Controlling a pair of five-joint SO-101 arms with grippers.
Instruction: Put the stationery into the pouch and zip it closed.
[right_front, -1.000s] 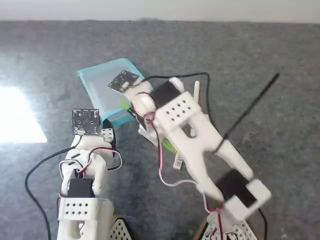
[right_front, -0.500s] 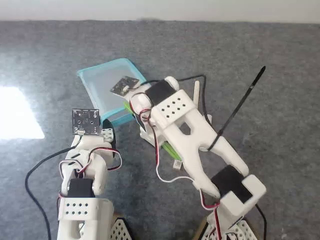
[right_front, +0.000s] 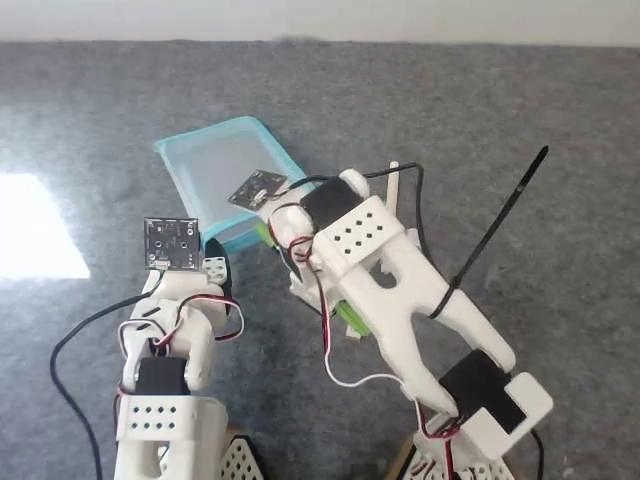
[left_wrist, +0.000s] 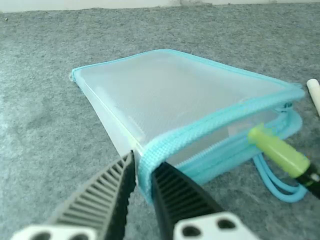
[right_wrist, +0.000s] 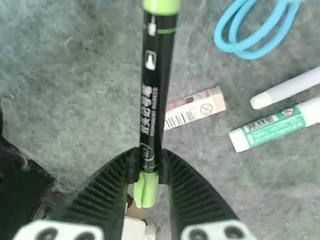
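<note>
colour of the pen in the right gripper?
The pen has a black barrel with lime-green ends; clearest in the right wrist view.

Barcodes mark the eraser (right_wrist: 195, 111) and glue stick (right_wrist: 272, 125); the pen (right_wrist: 151, 90) carries unreadable print.

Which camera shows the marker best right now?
Right wrist view: the black-and-green marker runs lengthwise, clamped in the right gripper. Left wrist view catches its green tip beside the pouch; high view, green slivers under the arm.
</note>
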